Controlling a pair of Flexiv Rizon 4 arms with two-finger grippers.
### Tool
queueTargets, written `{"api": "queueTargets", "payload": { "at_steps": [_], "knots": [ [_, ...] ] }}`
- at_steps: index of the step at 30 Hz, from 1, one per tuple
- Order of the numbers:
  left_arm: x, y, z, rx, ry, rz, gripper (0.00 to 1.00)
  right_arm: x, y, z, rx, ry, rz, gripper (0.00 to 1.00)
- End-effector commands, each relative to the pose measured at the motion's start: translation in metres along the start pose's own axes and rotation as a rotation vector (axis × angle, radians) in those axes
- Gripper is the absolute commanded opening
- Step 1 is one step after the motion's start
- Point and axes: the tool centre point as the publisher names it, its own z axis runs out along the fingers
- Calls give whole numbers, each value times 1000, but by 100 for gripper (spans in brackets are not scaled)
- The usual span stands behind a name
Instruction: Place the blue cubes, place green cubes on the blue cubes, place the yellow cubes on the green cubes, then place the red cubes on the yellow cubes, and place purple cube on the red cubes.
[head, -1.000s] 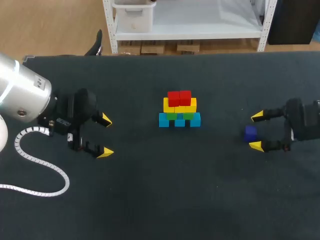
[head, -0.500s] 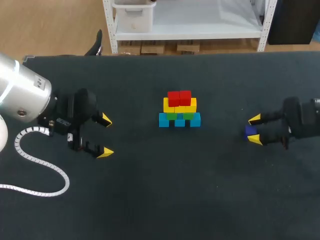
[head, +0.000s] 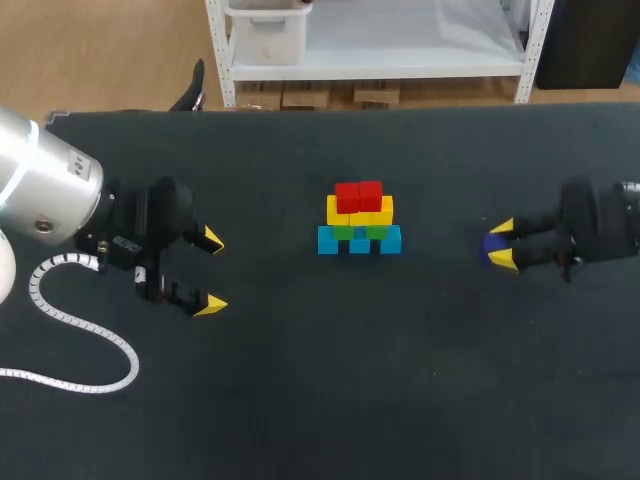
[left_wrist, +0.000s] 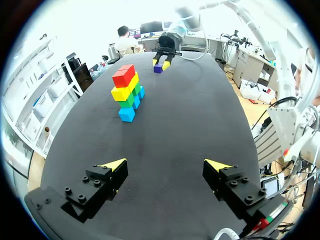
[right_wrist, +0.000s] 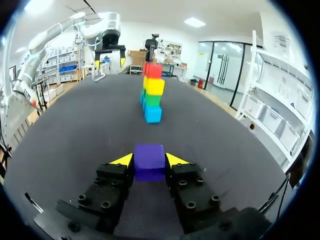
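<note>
Your right claw (head: 502, 244) grips the purple cube (right_wrist: 149, 159), well apart from the cube stack (head: 359, 217); your left claw (head: 210, 271) hangs open.

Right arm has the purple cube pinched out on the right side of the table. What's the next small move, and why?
Probably lift it straight up. The right jaws are shut on the purple cube, which looks close to the table, while the red cubes top the stack at the table's middle. Gaining height first should avoid clipping the stack.
</note>
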Motion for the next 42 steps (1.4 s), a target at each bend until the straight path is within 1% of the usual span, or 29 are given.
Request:
{"api": "queueTargets", "payload": {
  "at_steps": [1, 3, 5, 9, 16, 17, 18, 19, 22, 28, 33, 37, 42],
  "knots": [
    [2, -1, 0, -2, -7, 3, 100, -23, -4, -5, 5, 20, -2, 0],
    [2, -1, 0, -2, -7, 3, 100, -34, -9, -4, 24, 27, 7, 0],
    [2, -1, 0, -2, -7, 3, 100, -45, -13, -2, 31, 27, -9, 0],
    [2, -1, 0, -2, -7, 3, 100, -70, -25, 8, 38, 5, -37, 0],
    [2, -1, 0, -2, -7, 3, 100, -113, -43, 34, 16, -45, -71, 0],
    [2, -1, 0, -2, -7, 3, 100, -118, -44, 38, 0, -50, -67, 0],
    [2, -1, 0, -2, -7, 3, 100, -123, -45, 42, -16, -28, -70, 0],
    [2, -1, 0, -2, -7, 3, 100, -129, -45, 45, -21, -44, -83, 0],
    [2, -1, 0, -2, -7, 3, 100, -145, -45, 53, -45, -50, -116, 0],
    [2, -1, 0, -2, -7, 3, 100, -171, -47, 65, -52, -52, -136, 0],
    [2, -1, 0, -2, -7, 3, 100, -185, -38, 72, -65, -38, -140, 0],
    [2, -1, 0, -2, -7, 3, 100, -189, -27, 81, -90, -30, -126, 0],
    [2, -1, 0, -2, -7, 3, 100, -194, -19, 88, -92, -18, -111, 0]
  ]
}}
